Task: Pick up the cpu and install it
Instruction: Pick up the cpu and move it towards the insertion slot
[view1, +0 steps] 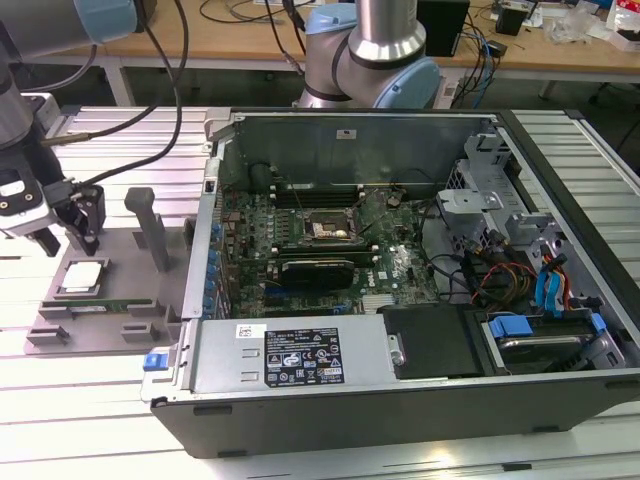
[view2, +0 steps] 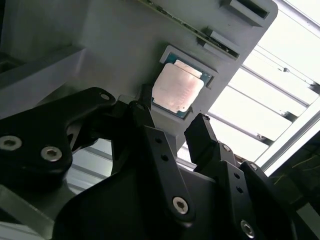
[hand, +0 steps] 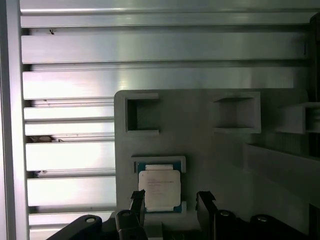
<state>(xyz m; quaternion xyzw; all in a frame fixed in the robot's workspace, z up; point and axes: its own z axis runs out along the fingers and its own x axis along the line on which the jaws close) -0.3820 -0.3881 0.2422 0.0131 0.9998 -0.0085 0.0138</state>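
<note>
From my station I take the grey holder plate (view1: 125, 285) as the reference for everything. It lies flat on the slatted aluminium desk (view1: 80, 400). The cpu (view1: 82, 276) sits in a shallow square pocket of this plate, with its silver top facing up and a thin green rim around it. It is not lifted. In both wrist views I see it flat in the pocket (hand: 159, 189), with the raised edges of the pocket around it.

The claw (view1: 68, 240) hangs just above the plate, over the cpu pocket. Its two black fingers (hand: 137, 200) stand apart, about as wide as the chip, and they hold nothing. The fingertips do not touch the plate.

A long green memory stick (view1: 95, 304) lies in a slot of the plate, just beside the cpu. A grey upright post (view1: 150, 225) rises from the plate near the cpu pocket.

The open computer case (view1: 400, 400) stands just beside the plate, on the exterior view's right of it. Inside it, well apart from the plate, the square black socket (view1: 328, 229) is on the motherboard
</note>
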